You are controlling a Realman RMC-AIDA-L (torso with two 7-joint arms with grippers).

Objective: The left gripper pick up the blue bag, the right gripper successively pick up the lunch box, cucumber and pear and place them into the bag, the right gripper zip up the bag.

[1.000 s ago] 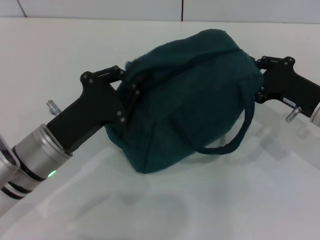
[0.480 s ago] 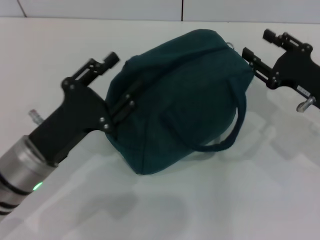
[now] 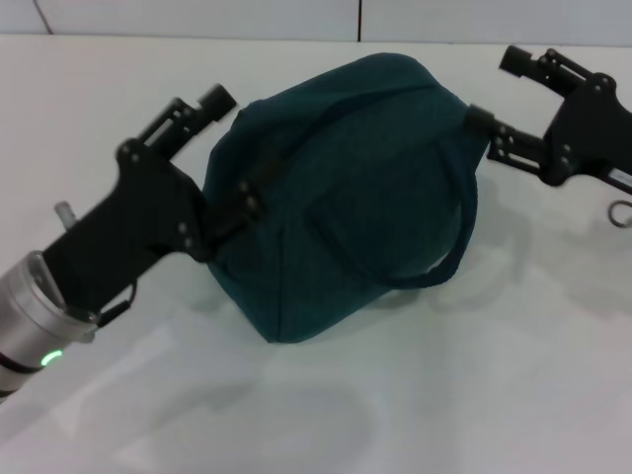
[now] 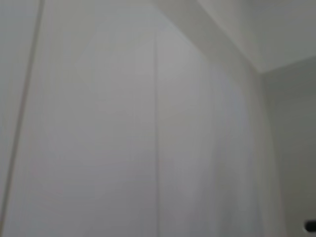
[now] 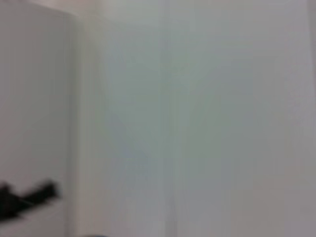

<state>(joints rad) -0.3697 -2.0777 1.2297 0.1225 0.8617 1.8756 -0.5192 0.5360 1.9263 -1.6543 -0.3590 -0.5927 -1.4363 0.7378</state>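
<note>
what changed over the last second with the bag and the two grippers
Both grippers opened and let go. The left gripper, which pinched the end of the blue bag a second ago, now has spread fingers, one still by the fabric. The right gripper released the other end and drew back toward the robot's right. The bag settled and rounded out on the white table. It stayed closed, in about the same spot.

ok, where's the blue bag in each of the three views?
Head view: the blue bag sits mid-frame on the white table, with the left gripper at one end and the right gripper at the other.
Left wrist view: not in it; only pale panels.
Right wrist view: not in it; pale panels and a dark blur at one edge.
Shared landmark: none that I can confirm; the wrist views show no bag or table.
</note>
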